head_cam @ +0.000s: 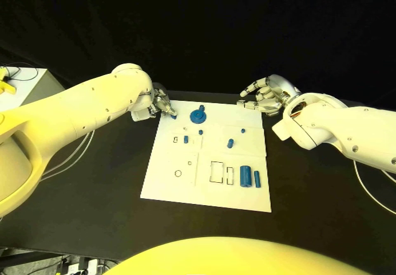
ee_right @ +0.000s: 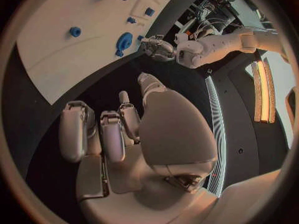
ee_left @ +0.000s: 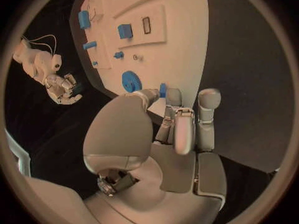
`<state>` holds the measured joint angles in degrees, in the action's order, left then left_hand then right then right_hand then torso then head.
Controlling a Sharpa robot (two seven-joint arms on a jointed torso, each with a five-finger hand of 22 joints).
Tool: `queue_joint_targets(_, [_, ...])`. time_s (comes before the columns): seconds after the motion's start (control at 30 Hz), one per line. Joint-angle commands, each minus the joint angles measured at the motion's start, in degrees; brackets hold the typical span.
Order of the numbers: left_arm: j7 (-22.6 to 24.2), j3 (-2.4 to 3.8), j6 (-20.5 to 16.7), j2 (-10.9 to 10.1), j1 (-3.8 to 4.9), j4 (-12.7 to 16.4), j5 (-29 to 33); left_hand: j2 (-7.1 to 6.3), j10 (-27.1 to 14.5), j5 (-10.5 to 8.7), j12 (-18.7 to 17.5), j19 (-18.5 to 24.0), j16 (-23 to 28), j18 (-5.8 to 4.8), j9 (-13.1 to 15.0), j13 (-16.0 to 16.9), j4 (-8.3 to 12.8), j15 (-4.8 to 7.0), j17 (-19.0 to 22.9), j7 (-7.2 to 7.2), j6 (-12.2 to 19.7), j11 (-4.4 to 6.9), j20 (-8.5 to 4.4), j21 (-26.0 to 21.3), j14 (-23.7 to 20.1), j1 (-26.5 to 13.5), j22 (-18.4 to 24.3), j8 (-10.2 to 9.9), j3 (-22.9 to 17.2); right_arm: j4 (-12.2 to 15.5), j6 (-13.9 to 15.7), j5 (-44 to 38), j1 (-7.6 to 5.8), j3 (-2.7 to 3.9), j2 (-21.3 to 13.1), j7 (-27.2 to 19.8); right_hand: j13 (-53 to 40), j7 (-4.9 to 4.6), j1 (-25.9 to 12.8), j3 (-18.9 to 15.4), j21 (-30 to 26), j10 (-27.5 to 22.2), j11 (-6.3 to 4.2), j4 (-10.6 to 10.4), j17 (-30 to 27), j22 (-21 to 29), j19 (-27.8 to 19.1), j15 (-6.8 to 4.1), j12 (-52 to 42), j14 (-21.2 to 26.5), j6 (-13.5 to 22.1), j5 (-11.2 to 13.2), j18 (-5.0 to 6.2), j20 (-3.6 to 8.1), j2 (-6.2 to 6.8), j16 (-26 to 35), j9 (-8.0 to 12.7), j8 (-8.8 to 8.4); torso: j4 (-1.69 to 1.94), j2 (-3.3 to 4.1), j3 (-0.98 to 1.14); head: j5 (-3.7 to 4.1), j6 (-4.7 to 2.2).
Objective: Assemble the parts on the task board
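You are looking down at a black worktop [head_cam: 99,189] with the white task board [head_cam: 210,189] lying in its middle; every place below is given from that board.

Your left arm [head_cam: 74,114] reaches in to the board's far left corner. The left hand [head_cam: 159,106] sits right at that corner, and a small blue part [ee_left: 162,89] shows at its fingertips [ee_left: 173,97]. It looks pinched between thumb and finger, though the fingers hide the contact, so treat that as likely rather than certain.

Your right arm [head_cam: 347,129] stops just beyond the board's far right corner. The right hand [head_cam: 262,94] hovers there over the worktop, off the board, fingers [ee_right: 112,134] loosely curled and apart, holding nothing.

On the board, a round blue disc part [head_cam: 198,116] stands near the far edge, just beside the left hand. Toward the near right, a thick blue cylinder [head_cam: 246,176] lies next to a thinner blue bar [head_cam: 257,179]. Around the board's middle lie four little blue pieces [head_cam: 231,143], [head_cam: 186,139] and [head_cam: 201,132], well apart from both hands.
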<state>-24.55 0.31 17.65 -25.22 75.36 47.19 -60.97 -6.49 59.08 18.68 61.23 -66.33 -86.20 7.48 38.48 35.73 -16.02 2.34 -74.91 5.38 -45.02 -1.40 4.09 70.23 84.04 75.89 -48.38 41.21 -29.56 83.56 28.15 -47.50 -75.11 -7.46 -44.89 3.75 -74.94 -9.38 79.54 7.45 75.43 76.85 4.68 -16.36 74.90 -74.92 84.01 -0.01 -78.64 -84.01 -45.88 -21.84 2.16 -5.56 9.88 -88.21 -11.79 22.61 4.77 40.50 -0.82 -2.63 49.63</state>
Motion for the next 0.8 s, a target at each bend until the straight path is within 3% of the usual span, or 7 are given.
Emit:
queue_joint_targets(0.03, [1.0, 0.01, -0.1, -0.6, 0.01, 1.2, 2.2, -0.42, 0.3, 0.44, -0.3, 0.4, -0.2, 0.67, 1.5, -0.1, 3.1, -0.01, -6.7, -0.18, 0.4, 0.33, -0.10, 0.5, 2.7, 1.2, -0.3, 1.2, -6.3, 0.1, -0.7, -0.2, 0.03, 0.02, 0.0, -0.7, -1.6, -0.15, -0.5, 0.3, -0.3, -0.3, 0.01, -0.1, 11.4, -6.5, 1.2, 0.20, 0.1, -5.0, 0.3, 0.1, 1.04, -0.31, -0.23, 0.2, 0.1, -0.21, 0.14, -0.12, 0.01, -0.16, 0.05])
queue_joint_targets(0.13, [1.1, 0.01, -0.9, -1.5, 0.02, 2.7, 2.9, -1.88, 0.9, 0.33, 0.1, 0.3, -0.3, 0.63, 2.3, 0.1, 5.4, -0.04, -6.7, -0.07, 0.4, 0.28, -0.05, 1.0, 2.7, -0.6, -0.8, 2.4, -12.0, 0.1, -0.7, -0.2, 0.03, 0.02, -0.1, -0.7, -1.6, -0.15, -0.5, 0.3, -0.3, -0.3, 0.01, -0.1, 11.4, -6.5, 1.2, 0.20, 0.1, -5.0, 0.3, 0.1, 1.04, -0.31, -0.23, 0.2, 0.1, -0.21, 0.16, -0.16, 0.00, -0.21, 0.05])
queue_joint_targets(0.27, [0.9, 0.02, -1.6, -2.7, 0.06, 4.7, 3.7, -3.14, 2.2, 0.25, 1.1, -0.2, -0.5, 0.46, 2.7, 1.4, 8.0, 0.11, -6.9, -0.25, 0.0, 0.52, -0.14, 1.8, 2.9, -3.0, -1.7, 3.3, -16.7, 0.1, -0.7, -0.2, 0.03, 0.02, -0.2, -0.7, -1.6, -0.15, -0.5, 0.3, -0.3, -0.3, 0.01, -0.1, 11.4, -6.5, 1.2, 0.20, 0.1, -5.0, 0.3, 0.1, 1.04, -0.31, -0.23, 0.2, 0.1, -0.21, 0.22, -0.29, 0.06, -0.36, 0.06])
queue_joint_targets(0.37, [0.3, 0.03, -2.3, -4.6, 0.16, 8.1, 4.3, -3.86, 3.6, 0.30, 2.1, -0.7, -0.6, 0.37, 2.9, 2.8, 9.5, 0.33, -7.3, -0.40, -0.7, 0.71, -0.35, 2.4, 3.1, -4.8, -2.7, 3.8, -19.1, 0.1, -0.7, -0.2, 0.03, 0.02, -0.3, -0.7, -1.6, -0.15, -0.6, 0.3, -0.3, -0.3, 0.01, -0.1, 11.4, -6.5, 1.2, 0.20, 0.0, -5.0, 0.3, 0.0, 1.04, -0.31, -0.29, 0.3, 0.1, -0.19, 0.34, -0.52, 0.09, -0.42, 0.23])
queue_joint_targets(0.8, [-2.1, -0.15, -5.8, -10.8, 0.21, 20.5, 4.1, -5.27, 6.3, 0.54, 3.8, -2.4, -1.2, -0.06, 3.0, 5.4, 12.3, 0.89, -8.5, -0.96, -2.1, 1.29, -0.86, 4.0, 3.7, -7.8, -5.2, 4.4, -23.2, -0.1, -0.7, -0.1, 0.03, 0.01, -0.6, -0.6, -1.5, -0.15, -0.7, 0.3, -0.3, -0.3, 0.01, -0.2, 11.4, -6.5, 1.2, 0.20, 0.1, -5.0, 0.3, 0.0, 1.04, -0.31, -0.29, 0.3, 0.1, -0.18, 0.58, -1.00, 0.07, -0.90, 0.37])
